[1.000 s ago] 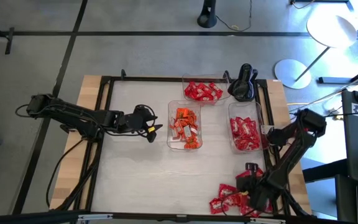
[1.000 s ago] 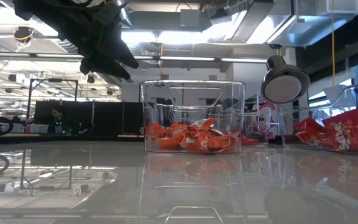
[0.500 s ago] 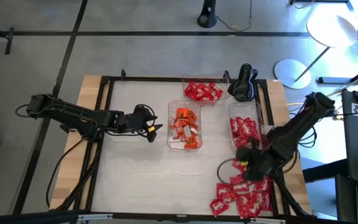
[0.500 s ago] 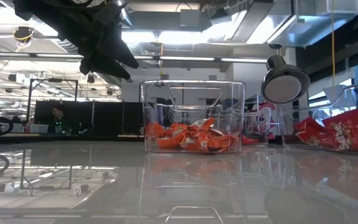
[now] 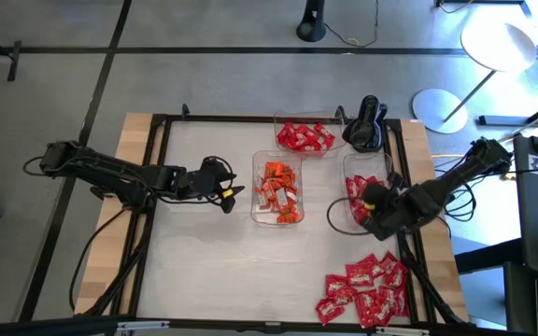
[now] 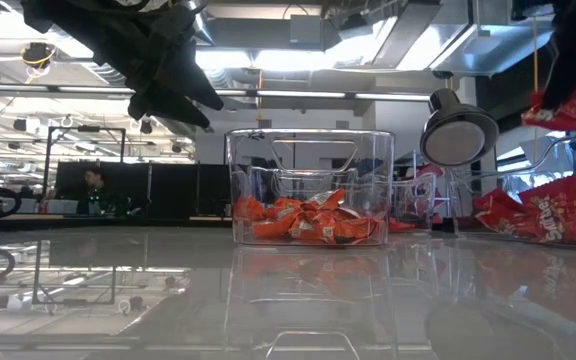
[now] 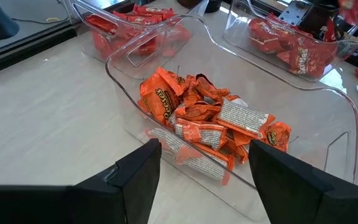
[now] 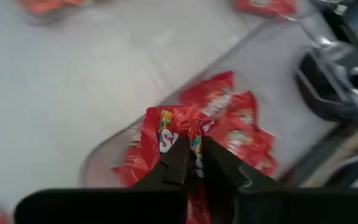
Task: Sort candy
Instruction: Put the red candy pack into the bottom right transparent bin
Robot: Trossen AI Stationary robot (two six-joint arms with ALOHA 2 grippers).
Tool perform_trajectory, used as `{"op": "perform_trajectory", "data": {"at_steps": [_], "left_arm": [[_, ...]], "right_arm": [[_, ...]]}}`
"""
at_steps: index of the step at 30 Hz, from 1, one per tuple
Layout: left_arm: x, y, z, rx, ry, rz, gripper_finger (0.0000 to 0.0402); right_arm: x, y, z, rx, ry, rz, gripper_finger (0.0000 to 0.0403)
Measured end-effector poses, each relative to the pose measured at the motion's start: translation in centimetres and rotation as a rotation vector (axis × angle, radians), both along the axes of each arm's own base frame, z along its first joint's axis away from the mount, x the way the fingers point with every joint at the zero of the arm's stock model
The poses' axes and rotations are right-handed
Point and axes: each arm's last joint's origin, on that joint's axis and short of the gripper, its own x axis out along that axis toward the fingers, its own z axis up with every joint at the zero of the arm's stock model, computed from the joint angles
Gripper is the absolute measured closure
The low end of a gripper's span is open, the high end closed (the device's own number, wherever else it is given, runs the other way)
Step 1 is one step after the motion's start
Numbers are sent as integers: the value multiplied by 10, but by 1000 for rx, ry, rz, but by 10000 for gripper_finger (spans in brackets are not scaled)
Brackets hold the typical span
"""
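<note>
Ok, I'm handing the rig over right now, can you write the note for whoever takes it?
Right hand: shut on a red candy, above the right tray of red candies.
Left hand: open, empty, beside the middle tray of orange candies.
Done: three trays hold sorted candy, including the far tray of red ones.
Left: drop the held candy, then sort the loose pile at the table's near right corner.
</note>
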Motion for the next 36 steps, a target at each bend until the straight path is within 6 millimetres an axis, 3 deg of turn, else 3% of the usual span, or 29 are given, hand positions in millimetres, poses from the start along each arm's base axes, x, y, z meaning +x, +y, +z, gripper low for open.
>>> {"op": "perform_trajectory", "data": {"at_steps": [8,19,22,28,36], "left_arm": [[0,0,0,0,0,0,169],[0,0,0,-1,-1,1,169],[0,0,0,-6,-4,4,169],[0,0,0,-7,-4,6,169],[0,0,0,-5,2,5,169]], "right_arm": [[5,-17,-3,19,81,-56,330],[10,-18,-4,121,106,-28,162],[18,-1,-3,250,34,103,148],[34,55,2,402,-173,502,151],[31,99,-35,329,19,667,168]]}}
